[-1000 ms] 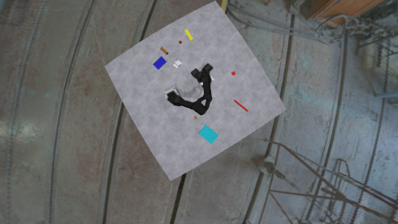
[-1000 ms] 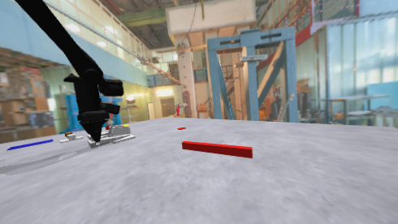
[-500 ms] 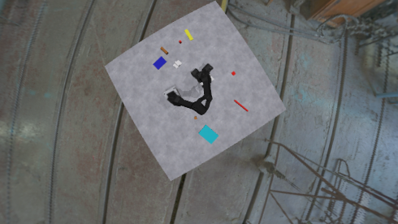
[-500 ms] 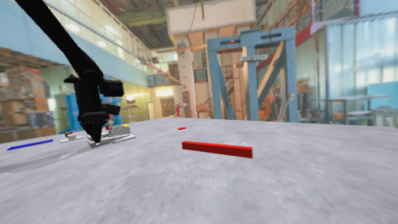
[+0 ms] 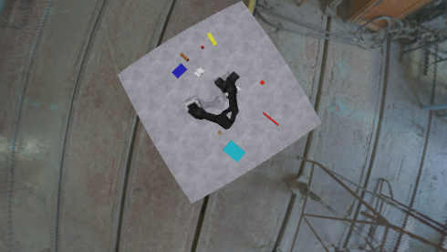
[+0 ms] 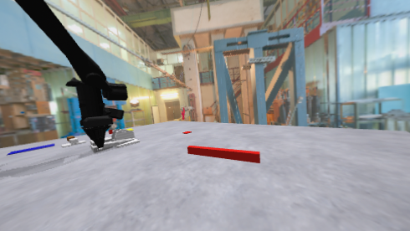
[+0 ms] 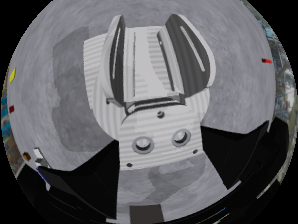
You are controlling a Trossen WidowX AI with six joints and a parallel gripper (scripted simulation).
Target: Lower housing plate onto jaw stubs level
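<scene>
The pale housing plate (image 7: 161, 127), with two large ringed holes, is held between the black fingers of my gripper (image 7: 158, 137) (image 6: 99, 146). The two upright jaws, left (image 7: 115, 65) and right (image 7: 195, 57) in the wrist view, stand over the striped base (image 7: 93, 65), beyond the plate. The plate's far edge lies at the jaws' near ends and covers the stubs. I cannot tell whether it rests on them or is level. In the exterior view the base (image 6: 132, 141) lies beside my fingertips; in the top view the arm mostly hides it.
A small white piece (image 5: 199, 72) (image 7: 40, 156), a blue sheet (image 5: 179, 70) and an orange block (image 5: 184, 57) lie off to one side. A red block (image 5: 262, 82) and a red bar (image 5: 270, 119) (image 6: 223, 154) lie on the other. A cyan sheet (image 5: 233, 151) is farther off.
</scene>
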